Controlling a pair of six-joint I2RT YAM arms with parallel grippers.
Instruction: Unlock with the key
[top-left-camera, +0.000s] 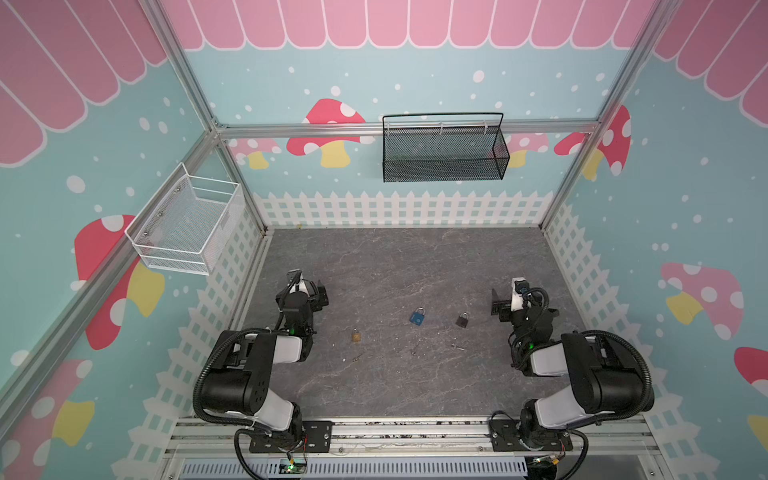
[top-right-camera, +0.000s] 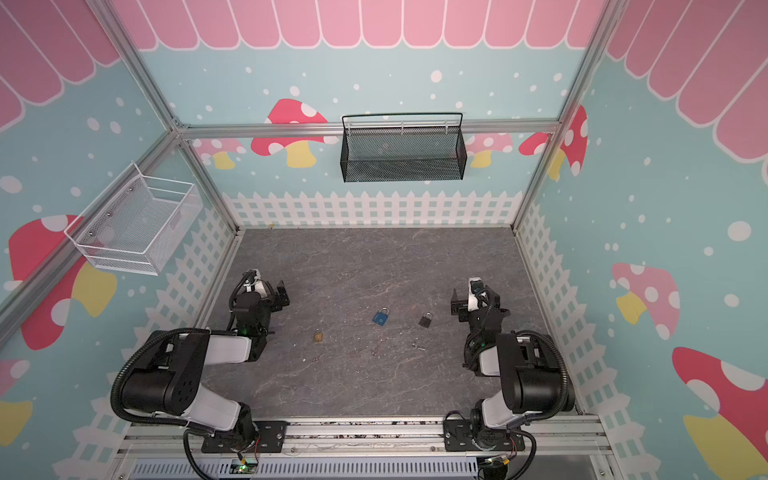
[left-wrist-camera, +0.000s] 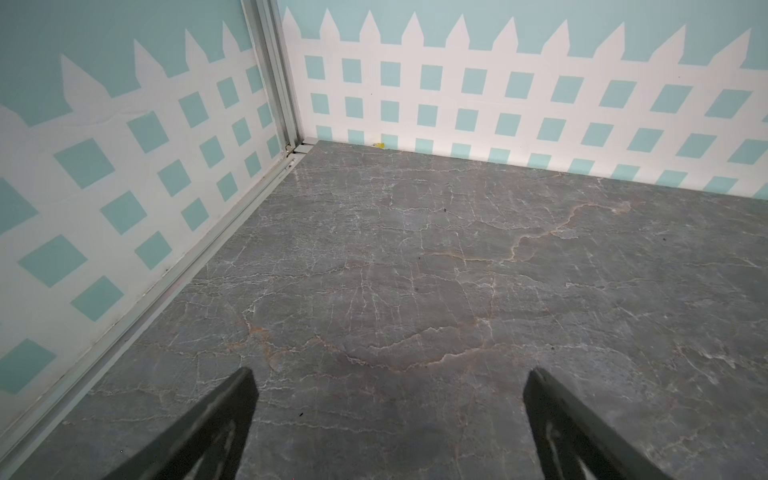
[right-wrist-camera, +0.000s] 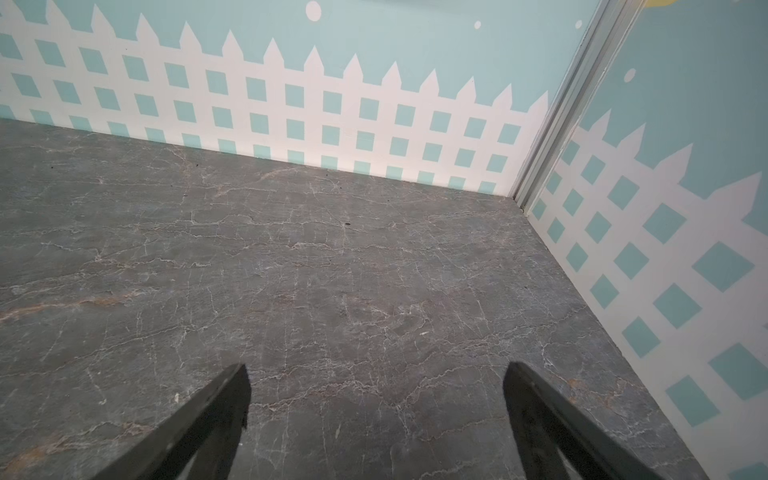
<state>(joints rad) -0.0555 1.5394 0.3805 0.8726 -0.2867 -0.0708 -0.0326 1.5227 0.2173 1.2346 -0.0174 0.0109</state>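
Three padlocks lie on the grey table in both top views: a blue one (top-left-camera: 417, 316) (top-right-camera: 381, 317) in the middle, a black one (top-left-camera: 463, 319) (top-right-camera: 426, 319) to its right and a brass one (top-left-camera: 356, 335) (top-right-camera: 318, 336) to its left. Small metal keys lie just in front of them, one key (top-left-camera: 457, 346) (top-right-camera: 418, 345) near the black padlock, another (top-left-camera: 415, 350) below the blue one. My left gripper (top-left-camera: 322, 297) (left-wrist-camera: 390, 374) and right gripper (top-left-camera: 496, 303) (right-wrist-camera: 376, 370) both stand open and empty, far apart from the locks. The wrist views show bare table and the walls around it.
A white wire basket (top-left-camera: 187, 226) hangs on the left wall and a black mesh basket (top-left-camera: 444, 149) on the back wall. Fence-patterned walls and aluminium frame rails (left-wrist-camera: 286, 83) enclose the table (top-left-camera: 395, 266) on three sides.
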